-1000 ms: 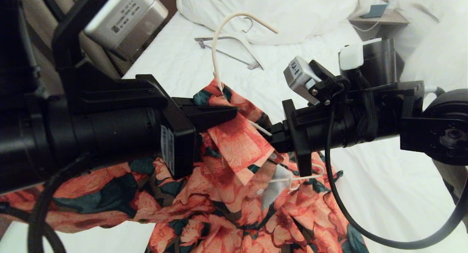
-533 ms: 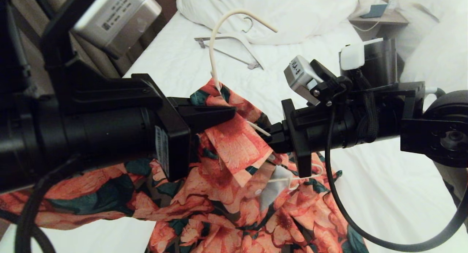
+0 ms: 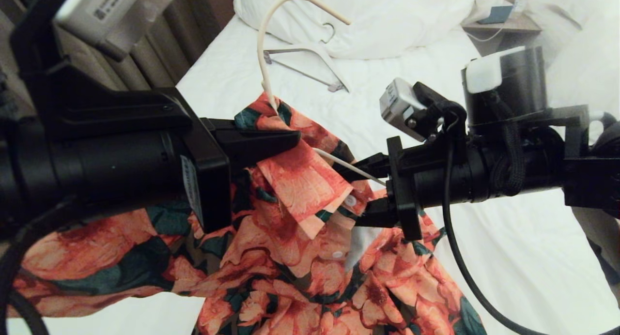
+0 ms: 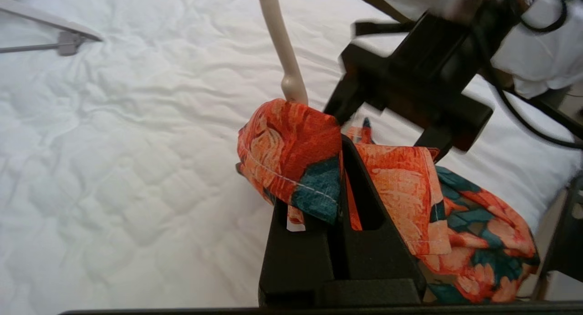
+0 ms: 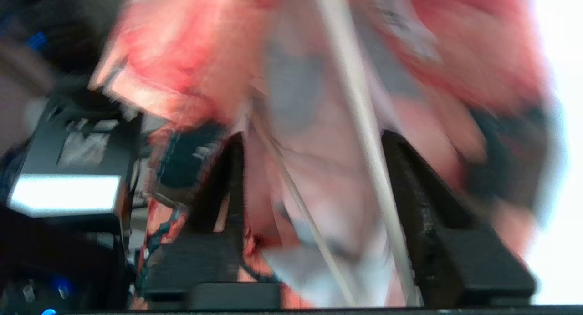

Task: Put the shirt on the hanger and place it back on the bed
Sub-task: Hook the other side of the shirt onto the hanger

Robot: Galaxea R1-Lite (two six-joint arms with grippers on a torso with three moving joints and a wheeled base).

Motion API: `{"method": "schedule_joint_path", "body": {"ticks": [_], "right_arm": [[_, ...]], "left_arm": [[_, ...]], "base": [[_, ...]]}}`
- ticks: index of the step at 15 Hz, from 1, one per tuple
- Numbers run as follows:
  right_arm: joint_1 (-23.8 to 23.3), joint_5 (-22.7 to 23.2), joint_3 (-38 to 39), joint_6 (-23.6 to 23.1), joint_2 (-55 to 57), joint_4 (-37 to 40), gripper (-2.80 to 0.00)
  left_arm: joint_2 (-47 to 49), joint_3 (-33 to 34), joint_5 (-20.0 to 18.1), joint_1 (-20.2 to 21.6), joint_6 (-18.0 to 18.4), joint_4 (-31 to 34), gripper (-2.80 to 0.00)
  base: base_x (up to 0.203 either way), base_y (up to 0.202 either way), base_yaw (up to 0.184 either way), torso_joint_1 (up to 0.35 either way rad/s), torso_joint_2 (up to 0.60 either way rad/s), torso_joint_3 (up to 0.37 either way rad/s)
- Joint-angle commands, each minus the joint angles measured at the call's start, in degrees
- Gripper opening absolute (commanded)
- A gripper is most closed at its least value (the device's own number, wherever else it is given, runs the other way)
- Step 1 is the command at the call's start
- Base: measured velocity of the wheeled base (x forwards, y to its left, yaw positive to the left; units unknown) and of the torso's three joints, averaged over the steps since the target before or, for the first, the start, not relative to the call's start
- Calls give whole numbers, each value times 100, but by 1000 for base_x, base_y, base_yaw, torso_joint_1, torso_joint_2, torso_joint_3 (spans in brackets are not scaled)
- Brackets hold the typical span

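The flowered shirt (image 3: 290, 257) hangs bunched between my two arms above the bed (image 3: 508, 257). My left gripper (image 3: 295, 142) is shut on its collar fold, seen close in the left wrist view as orange fabric (image 4: 291, 142) pinched between the jaws (image 4: 340, 144). The cream hanger's hook (image 3: 271, 35) rises from the collar just past those tips, its neck (image 4: 280, 42) upright. My right gripper (image 3: 362, 192) stands open facing the left one. A hanger wire (image 5: 360, 124) and shirt cloth (image 5: 182, 55) lie loose between its spread fingers (image 5: 410, 183).
A thicker white hanger with a grey bar (image 3: 310, 59) lies on the sheet near the large pillow (image 3: 387, 15). A bedside shelf with small items (image 3: 499, 18) is at the far right. Curtain folds (image 3: 160, 59) run along the bed's left side.
My right gripper has opened and let go of the hanger wire and shirt. My left arm has drawn the collar and hanger hook a little to the left.
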Motion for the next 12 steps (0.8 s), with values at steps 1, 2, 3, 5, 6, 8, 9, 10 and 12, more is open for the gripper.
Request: {"method": "schedule_joint_path", "body": {"ticks": [1, 2, 3, 5, 6, 8, 9, 10, 12], "right_arm": [[8, -281, -23, 484, -318, 4, 0], [1, -554, -32, 1045, -552, 6, 0], [-20, -931, -46, 1582, -767, 12, 0], [-248, -1534, -134, 2327, -1045, 61, 0], [-419, -1603, -203, 2521, -1080, 84, 0], [-768, -1642, -513, 2776, -1103, 277, 0], [-946, -1661, -767, 2898, -1082, 462, -280], [-1150, -1689, -1136, 3035, -1000, 776, -280], [-1397, -1806, -2172, 3510, -683, 1730, -280]], "left_arm": [[-30, 3, 12, 47, -36, 0, -280], [-19, -3, 25, 53, -157, 19, -280], [8, -10, 41, 60, -309, 22, -280], [66, -23, 35, 64, -423, -11, -280], [106, -63, 35, 58, -489, -13, -280], [144, -172, 35, 21, -701, -21, -280], [144, -214, 35, 29, -778, -22, -280], [138, -240, 35, 29, -865, -22, -280], [117, -262, 35, 38, -894, -22, -280]], "base": [[0, 0, 0, 0, 0, 0], [0, 0, 0, 0, 0, 0], [0, 0, 0, 0, 0, 0], [0, 0, 0, 0, 0, 0], [0, 0, 0, 0, 0, 0], [0, 0, 0, 0, 0, 0], [0, 0, 0, 0, 0, 0], [0, 0, 0, 0, 0, 0], [0, 0, 0, 0, 0, 0]]}}
